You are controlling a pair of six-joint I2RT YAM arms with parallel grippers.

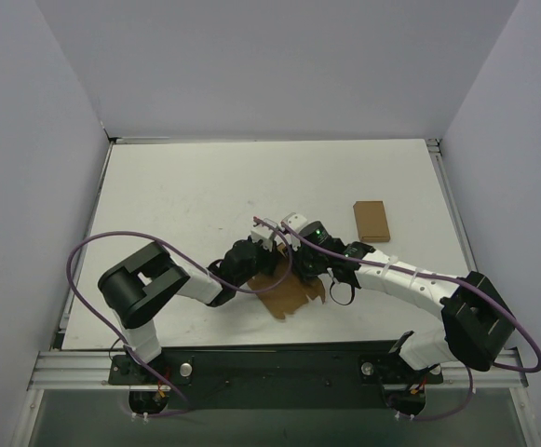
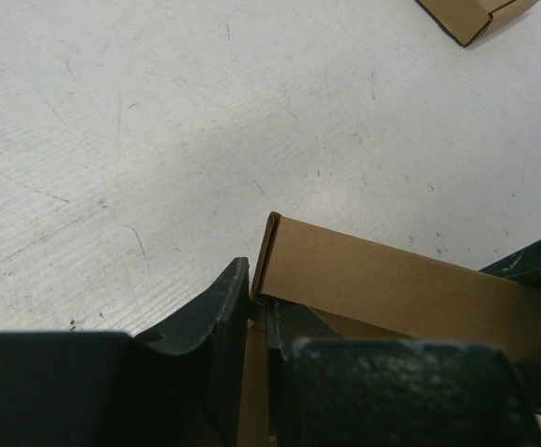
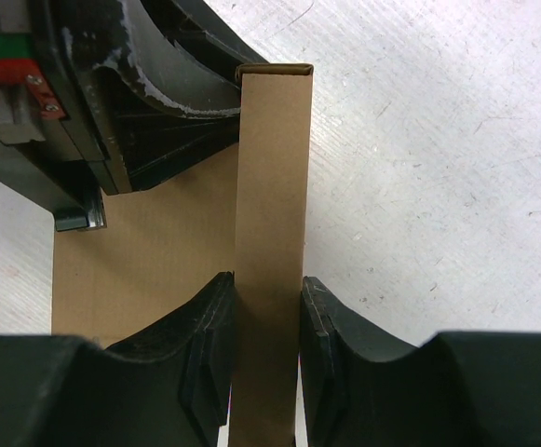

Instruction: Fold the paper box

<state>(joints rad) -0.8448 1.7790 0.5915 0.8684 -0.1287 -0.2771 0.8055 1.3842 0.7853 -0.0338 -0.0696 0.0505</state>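
Note:
The paper box [image 1: 289,291] is brown kraft cardboard lying mostly flat near the front middle of the table, with one long side wall folded up. My left gripper [image 1: 272,251] is shut on the end of that raised wall [image 2: 391,279]; its jaws [image 2: 259,303] stand almost together with the cardboard between them. My right gripper [image 1: 298,264] comes from the right and straddles the same wall [image 3: 270,186]. Its two fingers press the wall from either side [image 3: 265,307]. The left gripper's fingers [image 3: 172,84] show at the wall's far end in the right wrist view.
A narrower plain brown cardboard rectangle [image 1: 371,221] lies to the back right of the grippers and shows in the left wrist view [image 2: 475,14]. The white table [image 1: 186,186] is walled at the left, back and right. Purple cables loop beside both arms.

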